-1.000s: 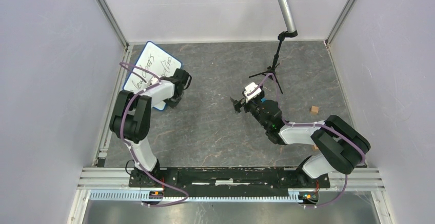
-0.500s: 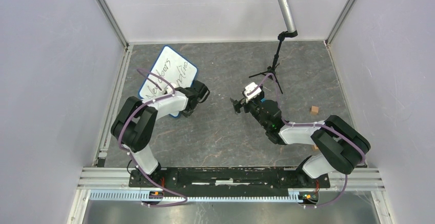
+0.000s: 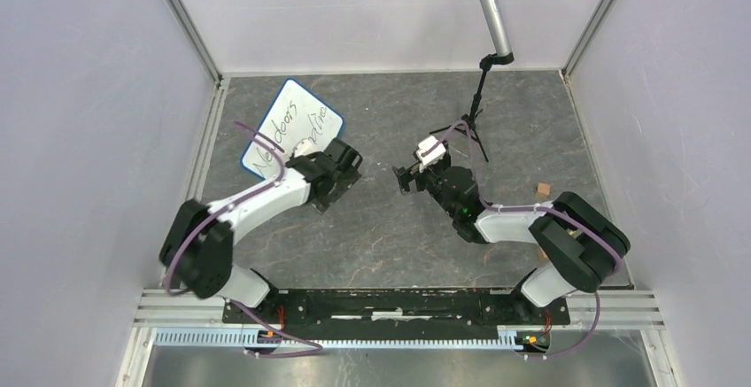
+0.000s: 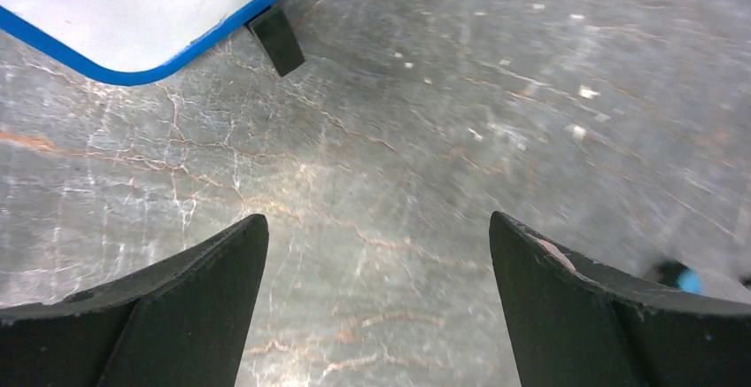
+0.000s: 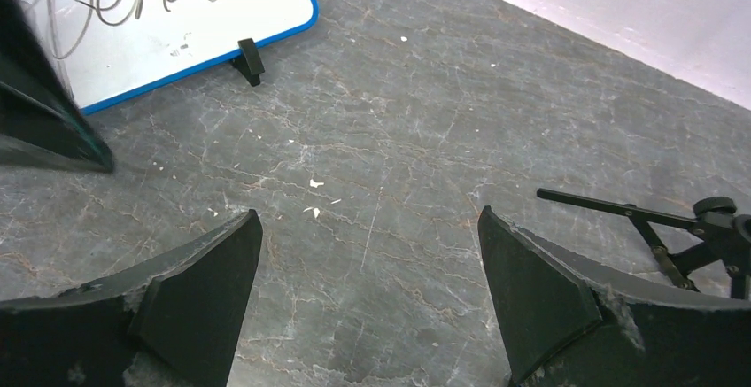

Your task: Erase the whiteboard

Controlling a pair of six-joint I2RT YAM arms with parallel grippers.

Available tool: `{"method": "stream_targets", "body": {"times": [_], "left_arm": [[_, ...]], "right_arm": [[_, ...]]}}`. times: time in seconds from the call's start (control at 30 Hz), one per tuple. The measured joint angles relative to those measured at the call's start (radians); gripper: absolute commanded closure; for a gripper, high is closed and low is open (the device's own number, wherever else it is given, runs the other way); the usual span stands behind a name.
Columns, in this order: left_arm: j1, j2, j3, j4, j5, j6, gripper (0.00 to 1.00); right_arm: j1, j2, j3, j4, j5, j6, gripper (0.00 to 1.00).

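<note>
The whiteboard (image 3: 294,125) lies at the back left of the grey floor, white with a blue rim and black handwriting on its face. My left gripper (image 3: 344,173) hovers just right of its near corner, open and empty. In the left wrist view that gripper (image 4: 379,228) stands over bare floor, with the whiteboard's corner (image 4: 133,15) and a black foot (image 4: 276,40) beyond it. My right gripper (image 3: 401,177) is mid-table, open and empty, facing the board. The right wrist view shows this gripper (image 5: 367,219) with the whiteboard (image 5: 177,24) ahead at the upper left.
A black tripod (image 3: 468,124) holding a grey pole (image 3: 487,6) stands behind the right arm; one leg (image 5: 620,212) shows in the right wrist view. A small brown block (image 3: 542,189) lies at the right. Pale walls close in three sides.
The left gripper dragged the whiteboard rightward and turned it, then let go and opened. It now sits right of the board's corner. The right arm barely moved.
</note>
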Motion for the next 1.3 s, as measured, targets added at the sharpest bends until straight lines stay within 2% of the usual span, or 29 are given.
{"method": "stream_targets", "body": {"times": [0.27,0.5,0.6,0.73,0.9,1.03,1.23,1.3], "left_arm": [[0.001,-0.344,0.018,-0.066,-0.078,0.216,0.00],[0.007,-0.657,0.032,-0.052,-0.142,0.516,0.00],[0.007,-0.737,0.064,-0.043,-0.143,0.655,0.00],[0.007,-0.783,0.133,-0.014,-0.153,0.818,0.00],[0.007,-0.818,0.150,0.088,-0.192,0.964,0.00],[0.007,-0.819,0.116,0.202,-0.193,1.053,0.00],[0.008,-0.809,0.030,0.290,-0.216,1.167,0.00],[0.015,-0.827,-0.027,0.304,-0.211,1.190,0.00]], "right_arm": [[0.043,0.166,0.155,-0.084,-0.037,0.037,0.02],[0.158,0.336,0.365,-0.182,-0.135,0.035,0.02],[0.195,0.410,0.469,-0.235,-0.156,0.029,0.02],[0.222,0.506,0.605,-0.312,-0.175,0.028,0.06],[0.223,0.597,0.715,-0.375,-0.190,0.037,0.22],[0.222,0.642,0.751,-0.413,-0.199,0.070,0.34],[0.232,0.708,0.846,-0.493,-0.226,0.080,0.36],[0.243,0.713,0.860,-0.513,-0.217,0.080,0.41]]}}
